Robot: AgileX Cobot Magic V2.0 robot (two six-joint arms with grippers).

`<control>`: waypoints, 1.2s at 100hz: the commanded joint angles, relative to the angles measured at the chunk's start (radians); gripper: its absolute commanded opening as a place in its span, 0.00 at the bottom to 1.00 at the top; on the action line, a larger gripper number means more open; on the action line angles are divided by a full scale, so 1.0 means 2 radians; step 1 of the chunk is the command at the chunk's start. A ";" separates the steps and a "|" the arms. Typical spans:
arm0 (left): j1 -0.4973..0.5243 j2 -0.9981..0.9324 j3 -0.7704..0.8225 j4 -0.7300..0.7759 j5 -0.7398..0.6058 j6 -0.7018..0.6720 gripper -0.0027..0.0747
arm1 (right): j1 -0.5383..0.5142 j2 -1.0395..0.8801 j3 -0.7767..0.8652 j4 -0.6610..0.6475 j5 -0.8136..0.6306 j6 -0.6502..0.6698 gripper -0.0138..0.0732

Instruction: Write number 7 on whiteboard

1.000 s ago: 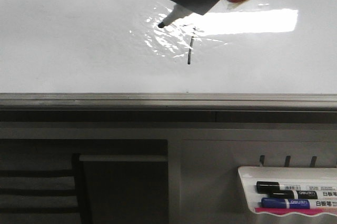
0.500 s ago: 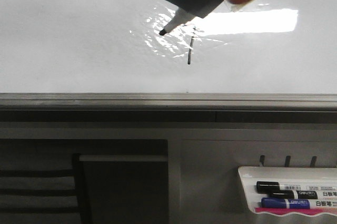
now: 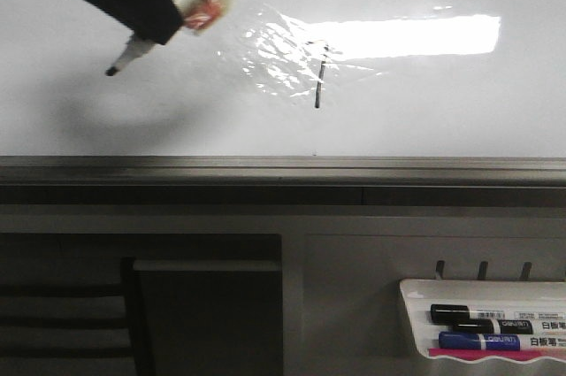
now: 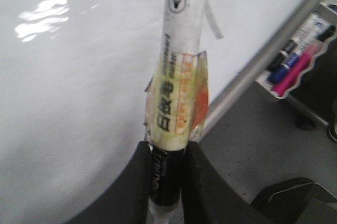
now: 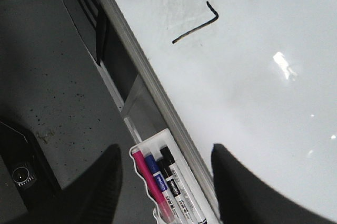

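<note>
- The left gripper (image 4: 167, 182) is clamped on a marker (image 4: 176, 103) by its dark lower barrel, the taped label just beyond the fingers; the tip (image 3: 112, 71) points down-left, near the whiteboard (image 3: 106, 128) — whether it touches I cannot tell.
- The marker looks light, stiff and smooth; a hold low on the barrel, as here, seems right, since the glossy tape could slip.
- The right gripper (image 5: 166, 182) hangs spread and empty above the marker tray (image 5: 168, 192).
- The number 7 (image 3: 319, 75) stands on the board inside the glare — short top bar, slanted downstroke; the ink likely smears if brushed.
- A second ago the tip hovered just left of the 7; now the arm has swung well left, the mark unchanged.
</note>
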 commanded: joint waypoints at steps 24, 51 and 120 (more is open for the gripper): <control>0.149 -0.011 0.043 -0.017 -0.098 -0.058 0.01 | -0.005 -0.009 0.015 0.003 -0.020 0.002 0.56; 0.169 -0.009 0.078 -0.043 -0.190 -0.058 0.01 | -0.005 -0.009 0.016 0.003 -0.021 0.002 0.56; 0.169 -0.035 0.067 -0.041 -0.132 -0.053 0.45 | -0.005 -0.012 -0.004 -0.012 0.009 0.089 0.56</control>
